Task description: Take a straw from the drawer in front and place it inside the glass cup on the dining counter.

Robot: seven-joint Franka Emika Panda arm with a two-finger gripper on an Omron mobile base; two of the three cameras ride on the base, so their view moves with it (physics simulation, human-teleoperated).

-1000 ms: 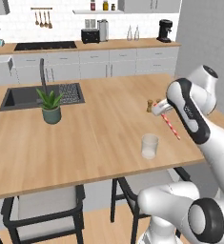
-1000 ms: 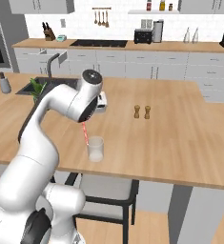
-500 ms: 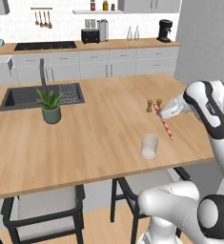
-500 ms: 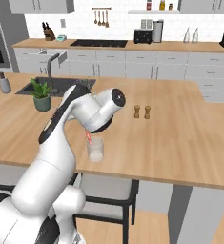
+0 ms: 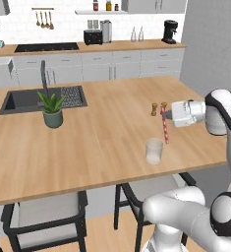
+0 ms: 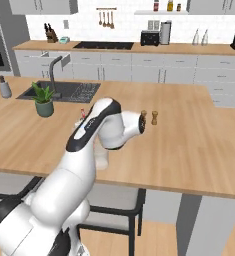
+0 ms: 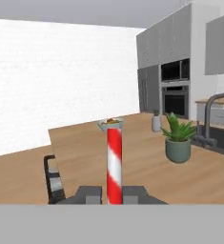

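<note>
You are looking across the dining counter (image 5: pixel 97 142), a broad light wooden top with a dark sink (image 5: pixel 26 100) set in its far left part and one tall tap (image 5: pixel 43 78) at its near edge. Beyond it runs the wall-side worktop (image 5: pixel 87 47) with white tiles, carrying one toaster (image 5: pixel 91 37), one coffee machine (image 5: pixel 170 32) and a black hob (image 5: pixel 45 47). Two dark chairs (image 5: pixel 43 216) stand under the near edge.

On the counter you can count one potted plant (image 5: pixel 52 109) just in front of the sink, two small brown shakers (image 5: pixel 154 109) side by side toward the far right, one soap bottle (image 6: pixel 4 88) at the far left, and one glass cup (image 5: pixel 154 151) near the near edge.

The gripper (image 5: pixel 167 116) lies level to the right of the shakers, and its jaws are closed narrowly on the straw (image 5: pixel 164 129), clamping it near its top. The one red-and-white striped straw hangs down just right of the glass cup, its lower end beside the cup's rim, and you cannot tell whether it touches. From the hand camera the straw (image 7: pixel 114 164) rises straight between the two fingertips (image 7: pixel 91 193).
</note>
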